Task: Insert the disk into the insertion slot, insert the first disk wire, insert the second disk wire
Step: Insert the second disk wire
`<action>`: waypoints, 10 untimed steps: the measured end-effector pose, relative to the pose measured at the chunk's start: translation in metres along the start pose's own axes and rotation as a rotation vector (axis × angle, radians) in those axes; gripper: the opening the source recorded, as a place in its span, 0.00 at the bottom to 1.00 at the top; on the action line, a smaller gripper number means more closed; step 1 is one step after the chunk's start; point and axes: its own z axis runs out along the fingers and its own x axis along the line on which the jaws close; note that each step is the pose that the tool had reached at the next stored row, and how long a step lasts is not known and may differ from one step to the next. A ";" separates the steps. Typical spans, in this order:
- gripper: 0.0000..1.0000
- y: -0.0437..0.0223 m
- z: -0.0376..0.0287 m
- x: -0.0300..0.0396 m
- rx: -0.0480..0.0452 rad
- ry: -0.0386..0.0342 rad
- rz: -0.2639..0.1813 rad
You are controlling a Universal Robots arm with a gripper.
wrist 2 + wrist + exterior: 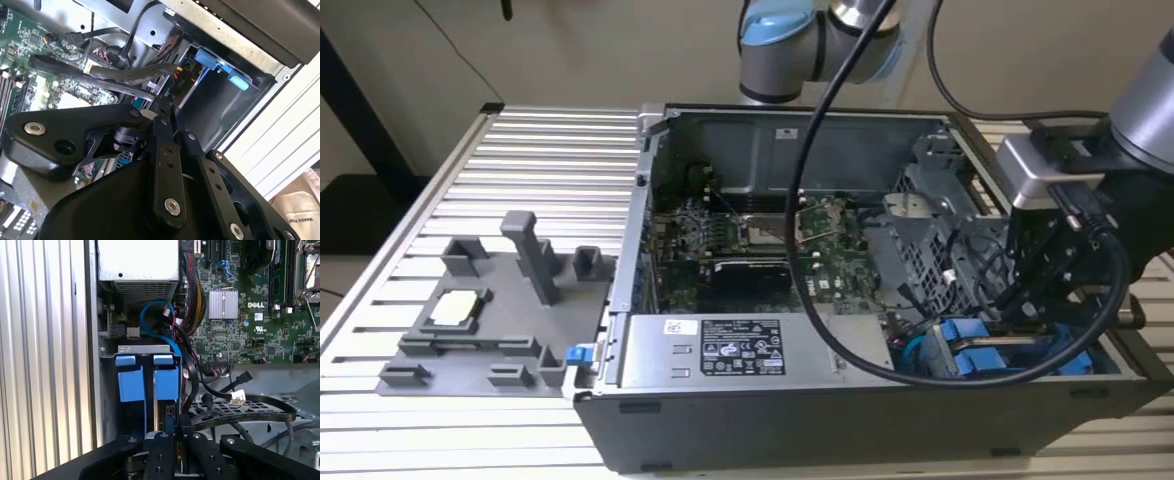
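The gripper [169,432], fingers pressed together above the blue-framed disk [165,382] seated in the insertion slot [142,349], would likely find the disk rigid, fairly heavy, and best gripped by its frame edges.

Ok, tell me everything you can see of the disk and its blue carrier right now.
The disk sits on edge inside the grey metal drive cage, mostly hidden; a thin dark edge shows between the bright blue plastic carrier pieces. The carrier has two flat tabs at its outer end, level with the cage rim, so it looks pushed in. In the exterior view the blue carrier lies low at the case's corner on that view's right. The hand is close against its near end; black cables run beside it.
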 end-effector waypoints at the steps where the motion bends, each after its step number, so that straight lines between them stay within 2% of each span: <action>1: 0.16 -0.0002 0.0005 0.0000 0.0000 -0.0001 0.000; 10: 0.16 -0.0023 0.0052 0.0003 0.0000 0.0000 0.000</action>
